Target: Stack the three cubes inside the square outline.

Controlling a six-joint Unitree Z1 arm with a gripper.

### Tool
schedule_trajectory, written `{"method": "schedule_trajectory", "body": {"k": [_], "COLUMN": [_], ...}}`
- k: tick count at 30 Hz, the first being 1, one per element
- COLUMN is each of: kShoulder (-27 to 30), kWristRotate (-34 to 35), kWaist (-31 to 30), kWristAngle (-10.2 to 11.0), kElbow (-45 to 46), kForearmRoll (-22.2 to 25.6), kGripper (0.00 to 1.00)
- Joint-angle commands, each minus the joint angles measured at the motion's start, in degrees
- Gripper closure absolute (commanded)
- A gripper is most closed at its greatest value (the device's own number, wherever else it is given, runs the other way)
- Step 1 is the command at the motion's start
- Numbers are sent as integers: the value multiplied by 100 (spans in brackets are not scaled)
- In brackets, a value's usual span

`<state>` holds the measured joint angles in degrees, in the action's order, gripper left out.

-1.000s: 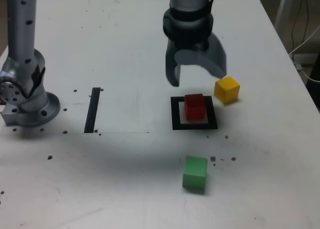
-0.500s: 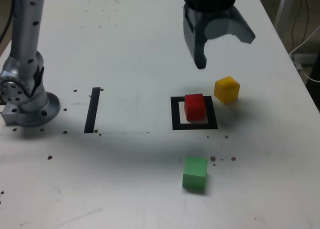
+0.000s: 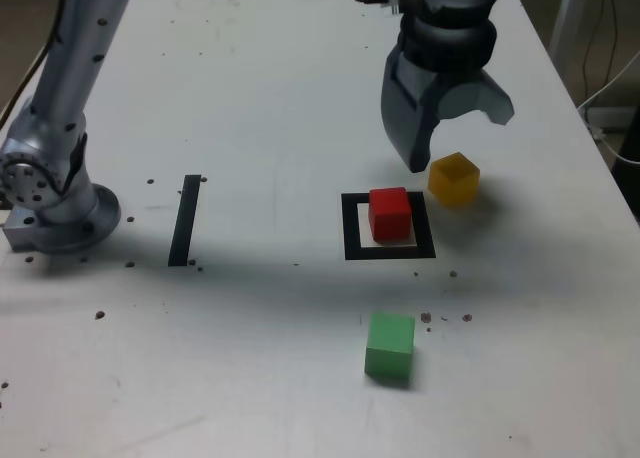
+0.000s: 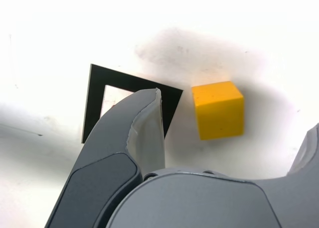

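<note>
Gripper (image 3: pixel 452 138) up above the table (image 3: pixel 260 108), jaws spread wide, nothing between them. Hanging over the yellow cube (image 3: pixel 454 178), clear of it, one finger tip down near the cube's edge on the exterior view's left. Yellow cube sitting just outside the square outline (image 3: pixel 388 227), off its far corner on the exterior view's right. Red cube (image 3: pixel 390 212) seated inside that outline, toward the far side, white interior showing in front of it. Green cube (image 3: pixel 389 346) alone nearer the camera, well apart from the frame. Over on the exterior view's left, black strip (image 3: pixel 185 219) flat on the table and the arm's base (image 3: pixel 50 193) beside it.

Wrist view tighter: yellow cube (image 4: pixel 219 110) plain between the spread fingers (image 4: pixel 144 133), one whole side of the outline (image 4: pixel 130 96) peeking past a finger. Red cube hidden behind that finger here, green cube out of frame altogether.
</note>
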<state>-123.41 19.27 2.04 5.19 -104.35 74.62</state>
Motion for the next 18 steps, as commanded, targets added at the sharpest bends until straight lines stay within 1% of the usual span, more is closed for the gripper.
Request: {"method": "schedule_trajectory", "body": {"k": [1,6,14,18], "kShoulder": [-142,-335,-584,-646], "kWristRotate": [22,24,42,73], "kWaist": [21,53,91,109], "kWristAngle": [42,52,52,47], "kElbow": [-55,-32,-101,-133], "kForearmRoll": [-60,-147,-275,-296], "kGripper": [4,7,9,14]}}
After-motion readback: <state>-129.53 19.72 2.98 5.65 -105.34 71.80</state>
